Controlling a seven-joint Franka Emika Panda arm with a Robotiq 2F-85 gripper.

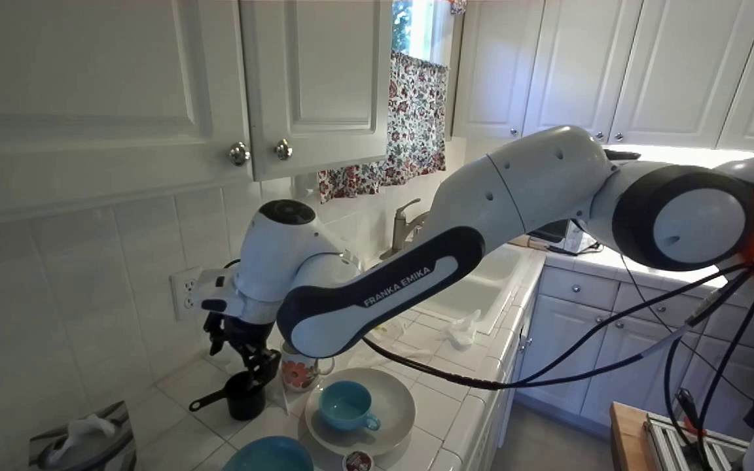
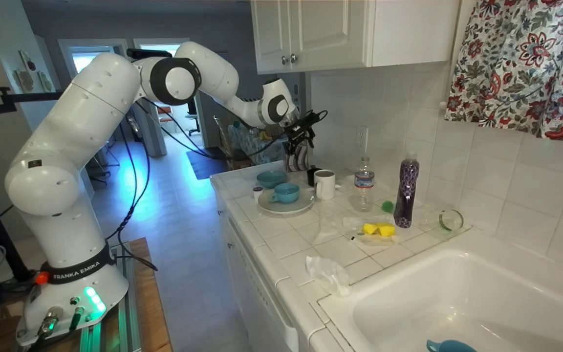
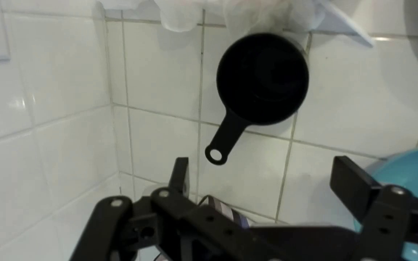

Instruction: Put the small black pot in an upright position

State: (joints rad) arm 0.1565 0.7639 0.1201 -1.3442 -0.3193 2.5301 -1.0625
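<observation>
The small black pot (image 1: 245,400) stands on the white tiled counter with its round opening facing up. Its stick handle points toward the tiled wall side. In the wrist view the pot (image 3: 263,79) is seen from above, looks empty, and its handle with a hole at the end points down-left toward the fingers. In an exterior view the pot (image 2: 312,175) is partly hidden behind the mug. My gripper (image 3: 260,163) is open with nothing between its fingers, above the counter. In an exterior view the gripper (image 1: 239,356) appears above the pot, with one finger overlapping its rim; touching is not visible.
A flower-patterned mug (image 1: 296,373) stands close beside the pot. A grey plate (image 1: 404,418) holds a blue cup (image 1: 344,404). A blue bowl (image 3: 408,170) is near the right finger. A striped box (image 1: 118,435), crumpled plastic (image 3: 263,16) and the tiled wall (image 3: 67,83) are nearby.
</observation>
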